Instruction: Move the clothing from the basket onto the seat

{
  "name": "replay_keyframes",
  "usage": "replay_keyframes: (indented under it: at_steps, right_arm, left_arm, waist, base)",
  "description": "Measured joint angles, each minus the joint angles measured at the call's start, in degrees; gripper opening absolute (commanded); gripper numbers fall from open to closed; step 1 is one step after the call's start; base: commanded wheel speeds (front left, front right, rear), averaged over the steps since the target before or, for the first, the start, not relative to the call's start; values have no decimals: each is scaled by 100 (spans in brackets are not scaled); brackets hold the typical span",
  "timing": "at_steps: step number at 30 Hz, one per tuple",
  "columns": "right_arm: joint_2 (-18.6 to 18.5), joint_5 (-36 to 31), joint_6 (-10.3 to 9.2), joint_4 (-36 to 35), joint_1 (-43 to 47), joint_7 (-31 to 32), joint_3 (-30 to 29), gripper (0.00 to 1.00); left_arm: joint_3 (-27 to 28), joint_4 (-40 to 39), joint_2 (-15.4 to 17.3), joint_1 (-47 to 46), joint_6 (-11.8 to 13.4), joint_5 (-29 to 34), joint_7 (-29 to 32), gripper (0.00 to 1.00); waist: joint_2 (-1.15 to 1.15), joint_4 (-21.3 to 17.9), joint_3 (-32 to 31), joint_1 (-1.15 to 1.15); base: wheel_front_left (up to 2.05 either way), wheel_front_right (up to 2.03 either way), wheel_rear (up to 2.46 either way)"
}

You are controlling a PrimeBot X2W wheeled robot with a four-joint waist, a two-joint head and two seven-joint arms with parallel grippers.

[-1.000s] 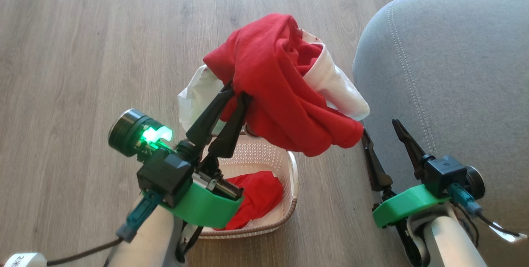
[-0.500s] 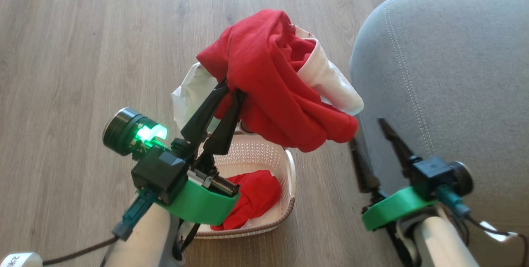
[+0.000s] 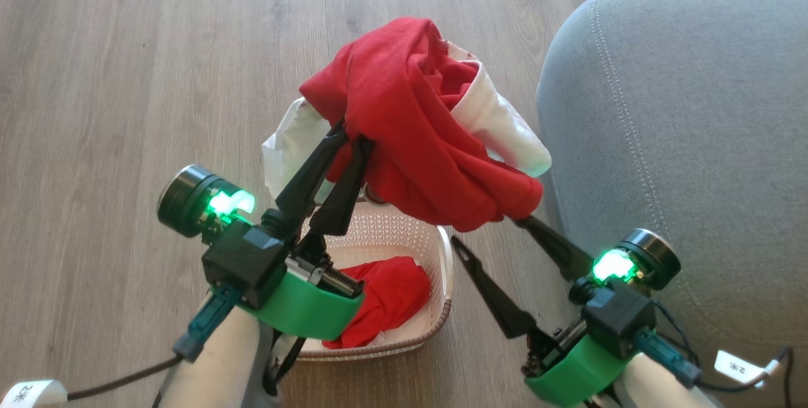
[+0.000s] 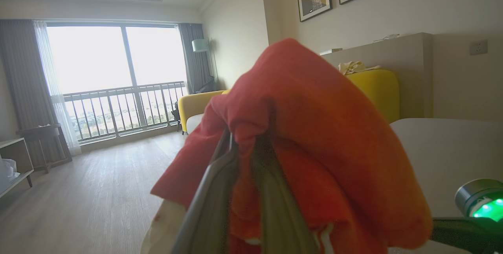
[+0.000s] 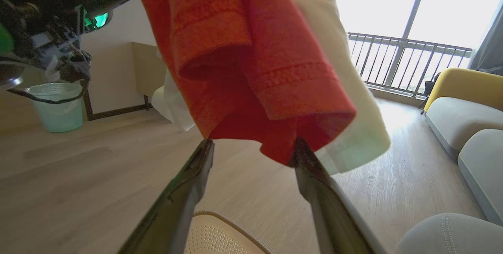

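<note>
Right end effector (image 3: 485,230) swung beneath clothing (image 3: 410,111) in left end effector (image 3: 353,136).

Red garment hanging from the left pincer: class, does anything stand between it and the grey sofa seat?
No object visibly does. The red-and-white fabric garment hangs beside the grey upholstered seat cushion; only the open right pincer, pointing at the garment's lower end, lies on that side.
</note>
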Motion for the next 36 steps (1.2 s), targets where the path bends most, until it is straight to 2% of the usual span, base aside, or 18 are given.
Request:
replay_keyframes:
  at_steps: [13,20,25,32,36]
  right_arm:
    - [-171,-107,0,-829,10,-1,460,100]
    - [-242,-231,0,-999,70,-1,455,100]
    - [-257,-367,0,-967,367,-1,325,100]
    - [-247,-481,0,-772,548,-1,-283,100]
    - [-244,-528,0,-762,612,-1,-315,100]
  left_arm:
    - [260,264,-11,-1,-41,68,1,0]
    - [411,364,-18,-1,-48,119,0,0]
    - [519,404,-19,1,-47,119,1,0]
    - [522,409,-22,3,-23,119,1,0]
    - [517,408,-22,3,-24,119,1,0]
  waist:
    - [0,-24,-108,0]
    - [0,-67,-106,0]
    - [0,-101,-134,0]
    - [0,-136,-178,0]
    - [0,-137,-173,0]
  base:
    - [0,0,0]
    - [0,0,0]
    - [0,0,0]
    - [0,0,0]
    - [0,0,0]
